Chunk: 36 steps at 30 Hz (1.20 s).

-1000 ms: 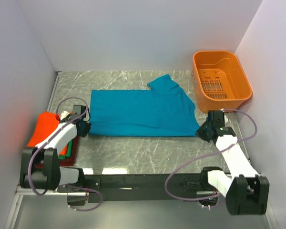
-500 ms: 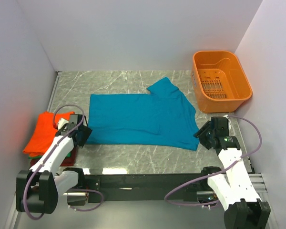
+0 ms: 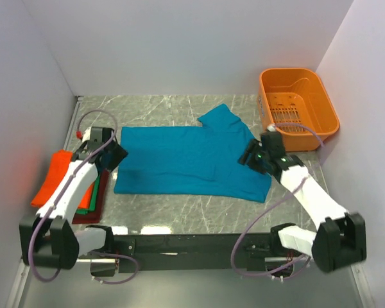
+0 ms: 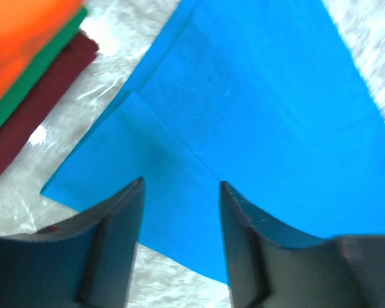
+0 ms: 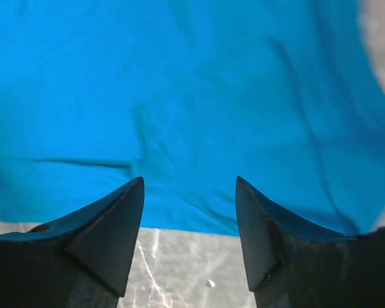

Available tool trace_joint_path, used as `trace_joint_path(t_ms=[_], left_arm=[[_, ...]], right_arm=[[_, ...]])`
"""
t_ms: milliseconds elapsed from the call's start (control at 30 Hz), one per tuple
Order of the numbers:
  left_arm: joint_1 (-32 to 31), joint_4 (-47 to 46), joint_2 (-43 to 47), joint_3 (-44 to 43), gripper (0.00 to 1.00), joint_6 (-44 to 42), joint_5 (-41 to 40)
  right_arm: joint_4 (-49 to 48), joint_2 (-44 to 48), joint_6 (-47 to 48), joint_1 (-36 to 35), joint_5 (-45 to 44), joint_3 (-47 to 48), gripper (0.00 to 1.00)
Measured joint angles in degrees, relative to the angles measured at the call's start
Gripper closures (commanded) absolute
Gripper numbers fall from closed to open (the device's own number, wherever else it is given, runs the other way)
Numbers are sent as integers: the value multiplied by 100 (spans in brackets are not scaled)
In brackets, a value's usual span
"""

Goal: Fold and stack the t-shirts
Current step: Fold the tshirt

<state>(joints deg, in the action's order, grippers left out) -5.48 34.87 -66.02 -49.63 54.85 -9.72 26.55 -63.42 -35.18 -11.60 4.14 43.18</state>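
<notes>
Lying flat along the table (image 3: 179, 208), the teal-blue t-shirt (image 3: 189, 160) is folded lengthwise into a wide band, with one sleeve (image 3: 221, 119) jutting from its far edge. We judge it is spread this way so that both ends can be picked up at once for the next fold.

At the shirt's left end hangs the left gripper (image 3: 112, 154), and at its right end the right gripper (image 3: 253, 156). Each has its fingers apart with nothing between them. In the wrist views only blue cloth and a strip of table show in the gaps. The grippers have just let go of the two ends and are moving away.

Just beyond the shirt's left end lies the stack of folded t-shirts (image 3: 70, 186), orange on top, then green, then dark red. It is close enough that the finished teal one can go on it. Off the shirt's far right corner stands the orange basket (image 3: 298, 102).

The left arm crosses the stack, so we cannot count its layers with confidence. How many layers the teal shirt has is unclear too: the left wrist view shows overlapping edges, but not what lies beneath. Neither gripper's fingertips touch the cloth. They hover well above it.
</notes>
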Motion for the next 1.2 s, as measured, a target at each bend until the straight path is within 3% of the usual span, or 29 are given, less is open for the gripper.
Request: trace_joint_path(t_ms=[67,167,367,600,867,1200], left_arm=[[-17,-39,-345,-186,52,-236,116],[-28,-85,-824,-350,52,-553,297],[-28,-83,-1360,-566,53,-752,579],[-35,-114,-1587,-603,53,-765,756],[-35,-118,-1655,-603,55,-708,728],[-35,90,-1950,-603,61,31,-245]], right_arm=[[-101,-553,125,-435,-273,455,46],[-302,-1329,275,-866,-544,1056,58],[-461,-2809,553,-1235,-1001,1878,60],[-415,-3812,656,-1818,-1335,2356,63],[-269,-4197,619,-2201,-1628,2461,64],[-229,-4194,544,-2304,-1845,2461,64]])
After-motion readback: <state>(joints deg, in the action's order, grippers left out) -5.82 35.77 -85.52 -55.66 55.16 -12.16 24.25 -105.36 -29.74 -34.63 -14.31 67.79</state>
